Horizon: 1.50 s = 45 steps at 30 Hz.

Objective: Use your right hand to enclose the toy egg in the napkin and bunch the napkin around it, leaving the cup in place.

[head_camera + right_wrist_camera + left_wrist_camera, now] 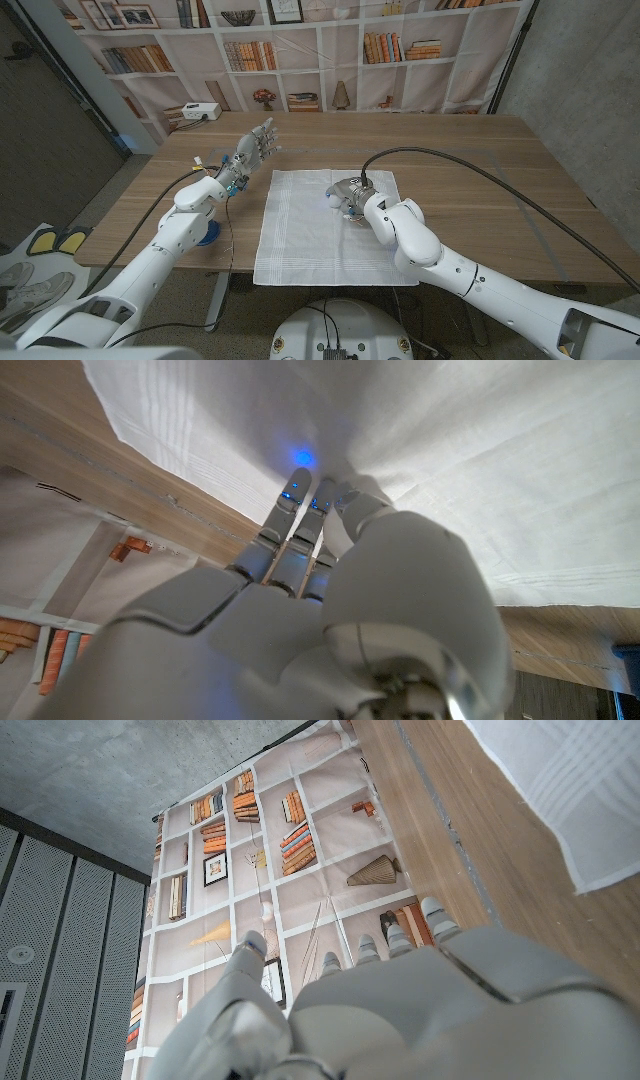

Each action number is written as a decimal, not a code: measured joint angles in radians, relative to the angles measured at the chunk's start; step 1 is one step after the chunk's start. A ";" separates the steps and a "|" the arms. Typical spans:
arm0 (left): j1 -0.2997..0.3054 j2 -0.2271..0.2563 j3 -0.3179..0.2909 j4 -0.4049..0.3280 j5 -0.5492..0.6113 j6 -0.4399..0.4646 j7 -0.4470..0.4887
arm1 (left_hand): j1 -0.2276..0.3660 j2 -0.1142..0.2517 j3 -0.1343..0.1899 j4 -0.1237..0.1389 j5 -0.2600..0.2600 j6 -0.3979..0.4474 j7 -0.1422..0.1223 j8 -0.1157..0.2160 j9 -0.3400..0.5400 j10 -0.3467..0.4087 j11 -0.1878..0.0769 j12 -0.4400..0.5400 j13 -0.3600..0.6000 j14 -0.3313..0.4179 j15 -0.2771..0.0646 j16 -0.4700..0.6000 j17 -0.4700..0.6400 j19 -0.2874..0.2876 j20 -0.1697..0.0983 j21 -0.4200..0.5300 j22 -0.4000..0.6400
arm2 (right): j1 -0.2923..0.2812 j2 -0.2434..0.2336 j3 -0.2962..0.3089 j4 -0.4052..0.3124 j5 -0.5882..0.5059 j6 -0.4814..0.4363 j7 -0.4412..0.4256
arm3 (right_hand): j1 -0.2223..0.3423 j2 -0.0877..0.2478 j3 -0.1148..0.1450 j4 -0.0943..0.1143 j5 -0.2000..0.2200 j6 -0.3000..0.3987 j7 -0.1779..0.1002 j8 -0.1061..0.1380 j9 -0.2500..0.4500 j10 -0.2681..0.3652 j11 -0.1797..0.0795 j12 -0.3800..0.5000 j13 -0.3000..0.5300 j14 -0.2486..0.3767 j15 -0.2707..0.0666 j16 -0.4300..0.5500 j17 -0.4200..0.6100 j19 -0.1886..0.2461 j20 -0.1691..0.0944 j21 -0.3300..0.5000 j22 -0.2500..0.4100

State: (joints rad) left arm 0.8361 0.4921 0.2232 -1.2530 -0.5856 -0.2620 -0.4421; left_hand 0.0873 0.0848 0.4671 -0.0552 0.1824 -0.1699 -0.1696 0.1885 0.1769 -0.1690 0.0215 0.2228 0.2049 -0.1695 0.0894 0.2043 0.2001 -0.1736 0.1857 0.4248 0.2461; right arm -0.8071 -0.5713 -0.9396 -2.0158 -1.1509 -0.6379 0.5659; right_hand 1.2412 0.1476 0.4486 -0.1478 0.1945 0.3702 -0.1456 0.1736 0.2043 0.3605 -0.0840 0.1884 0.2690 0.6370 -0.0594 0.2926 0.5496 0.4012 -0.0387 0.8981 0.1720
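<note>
A white napkin (300, 230) lies spread on the wooden table (480, 170). My right hand (352, 195) is down on its far middle part, fingers bent onto the cloth. A small pale bluish round thing, apparently the toy egg (329, 198), shows at its fingertips. In the right wrist view the fingers (295, 510) and thumb come together against the napkin (480, 460), which creases around them; a blue glow (300, 457) shows there. Whether they grip anything is hidden. My left hand (257, 148) hangs raised left of the napkin, fingers apart and empty. A blue object, possibly the cup (206, 238), sits under my left forearm.
A white box (202, 111) stands at the table's far left corner. A printed bookshelf backdrop hangs behind the table. In the left wrist view my left hand (400, 1010) faces that backdrop, with a napkin corner (570, 790) beside it.
</note>
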 measured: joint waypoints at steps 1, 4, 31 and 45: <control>0.000 0.000 0.000 0.000 0.000 0.000 0.000 | 0.000 0.000 0.000 0.000 0.000 0.000 0.000 0.000 0.000 0.000 0.000 0.000 0.000 0.000 0.000 0.000 0.000 0.000 0.000 0.000 0.000 | -0.001 0.000 0.001 -0.001 -0.002 -0.001 0.000 | 0.000 0.000 0.002 0.002 0.000 -0.003 -0.003 0.000 0.000 -0.002 -0.002 0.000 0.000 0.000 0.000 0.000 0.001 0.000 0.000 0.000 0.000; 0.002 0.001 -0.001 -0.002 -0.001 -0.001 -0.001 | 0.000 0.000 0.000 0.000 0.000 0.000 0.000 0.000 0.000 0.000 0.000 0.000 0.000 0.000 0.000 0.000 0.000 0.000 0.000 0.000 0.000 | -0.016 0.000 0.012 -0.008 -0.017 -0.014 -0.011 | 0.003 0.004 0.007 0.007 0.000 -0.015 -0.004 0.000 0.000 -0.005 -0.005 0.000 0.000 0.000 0.000 0.000 0.007 0.000 0.000 0.000 0.000; -0.004 0.001 -0.003 -0.002 -0.001 -0.002 -0.002 | 0.000 0.000 0.000 0.000 0.000 0.000 0.000 0.000 0.000 0.000 0.000 0.000 0.000 0.005 0.005 0.000 0.000 0.000 0.000 0.000 0.000 | -0.035 -0.016 0.102 -0.056 -0.029 0.016 0.016 | -0.123 -0.106 0.014 0.009 -0.002 -0.041 -0.017 0.034 -0.006 -0.017 0.017 0.031 -0.014 0.000 0.000 -0.034 0.000 0.011 0.047 0.004 0.000; -0.012 -0.003 0.003 0.004 0.002 -0.002 0.001 | 0.000 0.000 0.000 0.000 0.000 0.000 0.000 0.000 0.000 0.000 0.000 0.000 0.000 0.005 0.005 0.000 0.000 0.000 0.000 0.000 -0.005 | -0.074 0.019 0.134 -0.033 -0.041 -0.064 -0.146 | -0.313 -0.074 -0.039 0.110 -0.010 -0.009 0.030 0.037 -0.005 -0.019 0.023 0.028 -0.018 0.000 0.000 -0.022 0.041 0.012 0.067 0.004 0.003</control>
State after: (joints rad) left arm 0.8244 0.4895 0.2258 -1.2490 -0.5834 -0.2637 -0.4409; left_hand 0.0873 0.0848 0.4671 -0.0552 0.1824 -0.1699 -0.1696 0.1885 0.1769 -0.1690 0.0215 0.2228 0.2049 -0.1641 0.0947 0.2042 0.2002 -0.1736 0.1857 0.4248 0.2414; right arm -0.8814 -0.5524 -0.8051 -2.0491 -1.1919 -0.7015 0.4201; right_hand 0.9279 0.0734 0.4098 -0.0381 0.1846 0.3614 -0.1152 0.2110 0.1995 0.3414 -0.0605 0.2167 0.2505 0.6370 -0.0591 0.2709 0.5909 0.4130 0.0286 0.9019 0.1749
